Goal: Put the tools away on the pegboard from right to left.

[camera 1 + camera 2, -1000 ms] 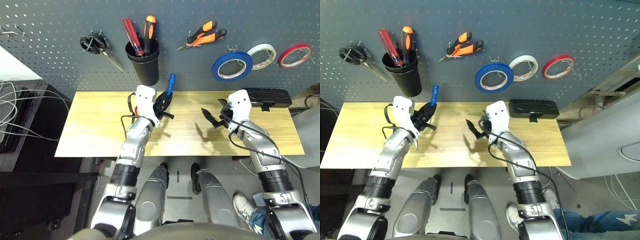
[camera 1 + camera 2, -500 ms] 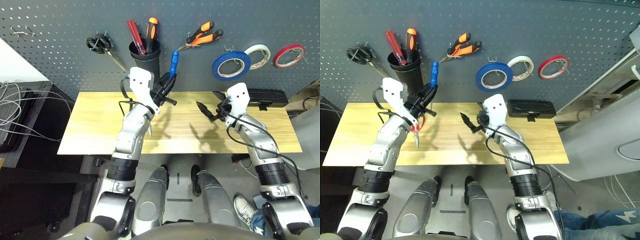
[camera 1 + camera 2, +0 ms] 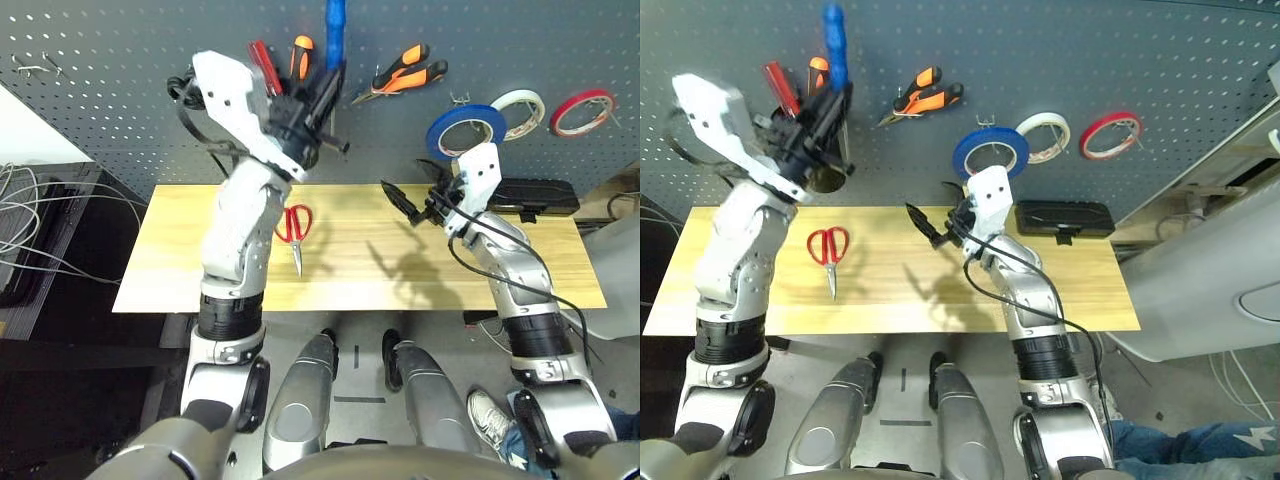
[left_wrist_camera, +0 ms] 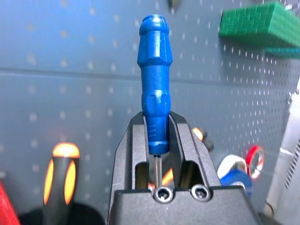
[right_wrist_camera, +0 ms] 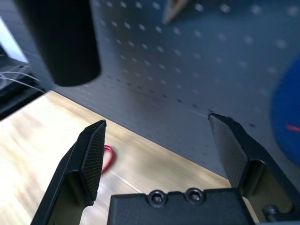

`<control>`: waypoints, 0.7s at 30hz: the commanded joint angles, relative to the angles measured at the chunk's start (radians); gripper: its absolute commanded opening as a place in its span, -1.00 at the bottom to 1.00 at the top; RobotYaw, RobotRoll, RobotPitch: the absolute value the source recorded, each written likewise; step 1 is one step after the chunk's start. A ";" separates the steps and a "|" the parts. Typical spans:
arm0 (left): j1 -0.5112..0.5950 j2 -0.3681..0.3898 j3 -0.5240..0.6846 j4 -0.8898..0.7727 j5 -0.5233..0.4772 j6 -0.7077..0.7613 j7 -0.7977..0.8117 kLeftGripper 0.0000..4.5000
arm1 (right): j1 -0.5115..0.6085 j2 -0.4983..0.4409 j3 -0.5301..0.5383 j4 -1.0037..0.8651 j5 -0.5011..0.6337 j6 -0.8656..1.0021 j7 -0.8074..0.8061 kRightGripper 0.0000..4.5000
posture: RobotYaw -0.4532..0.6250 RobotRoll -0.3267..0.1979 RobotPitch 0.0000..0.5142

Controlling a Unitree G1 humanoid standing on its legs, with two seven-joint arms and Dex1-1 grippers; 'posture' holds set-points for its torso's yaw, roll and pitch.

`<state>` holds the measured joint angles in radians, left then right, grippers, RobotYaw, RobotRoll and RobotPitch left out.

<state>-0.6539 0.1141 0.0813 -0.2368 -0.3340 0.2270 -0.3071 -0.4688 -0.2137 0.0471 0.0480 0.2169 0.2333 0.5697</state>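
One small blue-handled screwdriver [image 3: 335,22], its moulded plastic grip upright at the head view's top centre, is clamped in the left gripper [image 4: 158,133] before the dark grey perforated pegboard [image 3: 120,90]. One pair of red-handled scissors [image 3: 294,226] lies on the pale wooden table [image 3: 180,270], centre-left. Three tape rings hang upper right. The right gripper [image 5: 164,150] is spread wide, holding nothing.

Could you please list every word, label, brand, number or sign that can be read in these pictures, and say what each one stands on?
None: no readable text stands on anything in view.
The blue-handled screwdriver in the left pincer bears moulded ridges only, no lettering.
The blue tape ring, the pliers and the red-handled scissors show no print.
The black case on the table carries no label that can be made out.
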 commanded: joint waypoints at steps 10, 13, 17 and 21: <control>-0.118 0.019 0.092 0.225 0.020 -0.196 0.053 -0.78 | -0.040 0.065 0.043 -0.030 0.030 0.022 0.017 1.00 | 0.03 0.25 0.05; -0.119 0.035 0.092 0.272 0.040 -0.243 0.052 -0.78 | -0.046 0.073 0.044 -0.031 0.036 0.019 0.018 1.00 | 0.02 0.25 0.06; -0.096 0.054 0.080 0.330 0.082 -0.297 0.048 -0.78 | -0.049 0.079 0.044 -0.031 0.042 0.014 0.022 1.00 | 0.02 0.25 0.06; -0.064 0.052 0.081 0.347 0.099 -0.309 0.065 -0.78 | -0.050 0.083 0.042 -0.038 0.048 0.009 0.022 1.00 | 0.01 0.25 0.07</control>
<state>-0.7424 0.1670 0.1717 0.0971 -0.2469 -0.0694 -0.2493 -0.5253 -0.1339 0.0856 0.0264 0.2520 0.2482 0.5866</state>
